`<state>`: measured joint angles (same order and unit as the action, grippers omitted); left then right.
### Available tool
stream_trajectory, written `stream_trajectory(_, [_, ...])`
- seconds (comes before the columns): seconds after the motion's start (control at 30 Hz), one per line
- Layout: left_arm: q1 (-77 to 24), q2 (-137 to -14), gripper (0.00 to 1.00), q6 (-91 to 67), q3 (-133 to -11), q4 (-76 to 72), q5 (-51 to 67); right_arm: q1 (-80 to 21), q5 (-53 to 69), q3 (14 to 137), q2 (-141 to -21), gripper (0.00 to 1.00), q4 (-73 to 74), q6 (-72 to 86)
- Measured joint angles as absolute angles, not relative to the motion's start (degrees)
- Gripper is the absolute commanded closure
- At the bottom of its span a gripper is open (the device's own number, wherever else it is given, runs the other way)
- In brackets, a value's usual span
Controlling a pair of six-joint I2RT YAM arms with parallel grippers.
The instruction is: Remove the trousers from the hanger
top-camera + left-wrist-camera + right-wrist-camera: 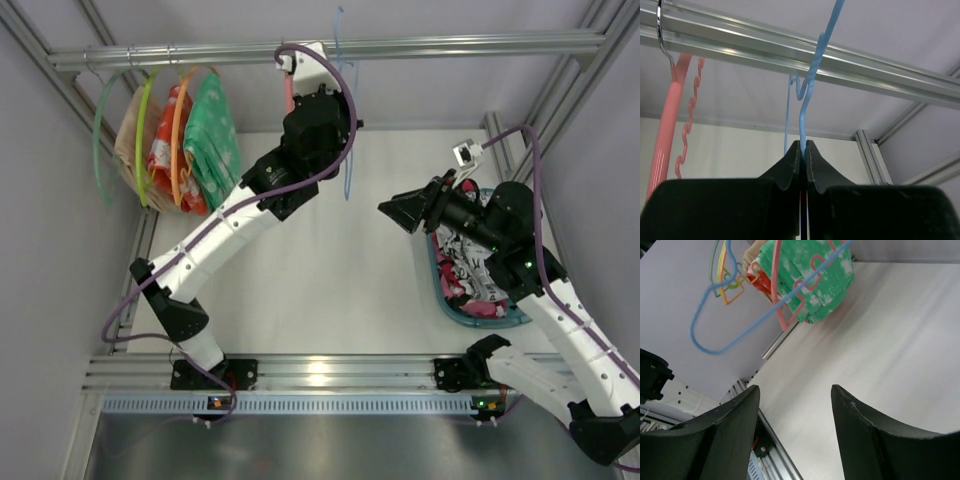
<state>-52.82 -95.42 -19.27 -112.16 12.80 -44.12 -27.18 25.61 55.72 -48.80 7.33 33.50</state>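
Under the rail (450, 47), left fingers (792, 160) clamp together on the light-blue hanger (810, 85); right fingers (735, 430) stand apart beside the basket (490, 322) containing the trousers (470, 250).

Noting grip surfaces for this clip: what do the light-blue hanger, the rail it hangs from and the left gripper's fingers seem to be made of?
The light-blue hanger: a thin, smooth, evenly coloured rod, probably plastic or coated wire. The rail: silvery, grooved, softly reflective metal, likely extruded aluminium. The fingers of the left gripper: matte black, seemingly moulded or printed plastic.
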Motion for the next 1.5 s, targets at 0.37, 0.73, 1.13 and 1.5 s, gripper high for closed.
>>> stream_trajectory(0.37, [-47.42,-106.28,1.00,-17.67,-119.59,11.49,-42.96,-26.79,25.06,56.05,-48.93,0.39,7.79,33.08])
stream_trajectory(0.73, [-46.46,-106.45,1.00,-18.11,-116.79,9.96,-43.53,-26.33,24.67,56.05,-48.69,0.39,8.88,32.51])
stream_trajectory(1.13, [-45.43,-105.03,0.88,-21.19,-109.86,9.54,-45.87,-25.96,24.53,56.05,-47.88,0.39,9.61,32.08])
stream_trajectory(1.5, [-44.66,-101.19,0.38,-21.91,-107.11,10.33,-42.78,-25.71,23.88,56.07,-47.83,0.30,11.20,30.11])
